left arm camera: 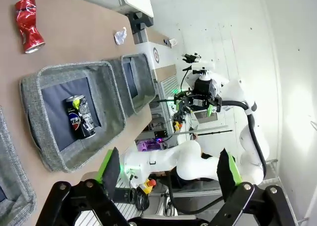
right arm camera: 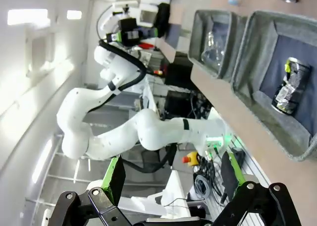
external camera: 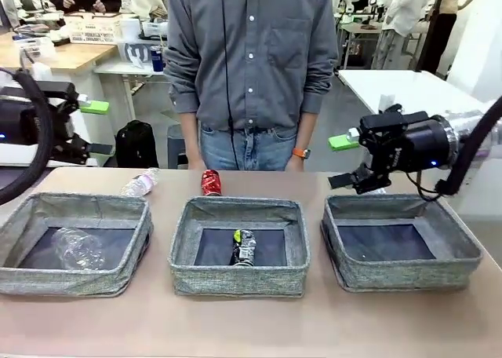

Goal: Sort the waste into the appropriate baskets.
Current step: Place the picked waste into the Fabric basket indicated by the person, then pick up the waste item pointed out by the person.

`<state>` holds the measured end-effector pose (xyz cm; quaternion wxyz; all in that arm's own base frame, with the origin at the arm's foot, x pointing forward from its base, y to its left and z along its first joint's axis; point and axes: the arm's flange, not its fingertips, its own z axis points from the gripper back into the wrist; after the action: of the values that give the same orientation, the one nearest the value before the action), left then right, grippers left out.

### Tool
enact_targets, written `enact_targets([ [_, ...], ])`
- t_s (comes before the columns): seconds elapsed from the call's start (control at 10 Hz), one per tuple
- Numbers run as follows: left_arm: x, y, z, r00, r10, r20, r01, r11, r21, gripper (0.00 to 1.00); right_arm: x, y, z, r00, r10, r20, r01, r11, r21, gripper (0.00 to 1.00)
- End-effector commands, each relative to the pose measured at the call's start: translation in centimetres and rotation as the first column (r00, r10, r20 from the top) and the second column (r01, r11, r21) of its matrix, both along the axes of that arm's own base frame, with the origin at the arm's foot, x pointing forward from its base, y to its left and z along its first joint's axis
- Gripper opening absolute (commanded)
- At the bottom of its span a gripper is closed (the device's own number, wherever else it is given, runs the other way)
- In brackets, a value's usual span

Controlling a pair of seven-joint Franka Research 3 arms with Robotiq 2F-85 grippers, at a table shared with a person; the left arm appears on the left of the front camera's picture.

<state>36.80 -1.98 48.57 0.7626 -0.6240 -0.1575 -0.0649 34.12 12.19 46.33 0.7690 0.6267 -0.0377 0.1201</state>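
Three grey baskets stand in a row: left (external camera: 74, 279), middle (external camera: 239, 279) and right (external camera: 408, 273). A crushed clear bottle (external camera: 78, 248) lies in the left one and a dark can (external camera: 244, 246) in the middle one. On the table behind them lie a red can (external camera: 211, 182) and a pink-labelled bottle (external camera: 140, 184). The left wrist view shows the red can (left arm camera: 28, 25), the dark can (left arm camera: 79, 117) and a white paper wad (left arm camera: 120, 36). My left gripper (external camera: 96, 127) (left arm camera: 168, 169) hangs open at the far left above the table. My right gripper (external camera: 343, 161) (right arm camera: 172, 176) is open above the right basket's back corner. Both hold nothing.
A person in a grey shirt (external camera: 251, 52) stands at the table's far edge, arms down, behind the middle basket. The right basket's dark bottom (external camera: 388, 242) is bare. Bare tabletop (external camera: 251, 323) runs along the front of the baskets.
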Motion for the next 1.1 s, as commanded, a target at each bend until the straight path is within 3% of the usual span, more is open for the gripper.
enact_targets([
  [0.0, -0.27, -0.34, 0.2, 1.0, 0.016, 0.008, -0.016, 1.0, -0.002, 1.0, -0.09, -0.66, 0.07, 1.0, 0.007, 0.005, -0.007, 1.0, -0.005, 1.0],
  [1.0, -0.27, -0.34, 0.2, 1.0, 0.016, 0.008, -0.016, 1.0, -0.002, 1.0, -0.09, -0.66, 0.07, 1.0, 0.007, 0.005, -0.007, 1.0, -0.005, 1.0],
])
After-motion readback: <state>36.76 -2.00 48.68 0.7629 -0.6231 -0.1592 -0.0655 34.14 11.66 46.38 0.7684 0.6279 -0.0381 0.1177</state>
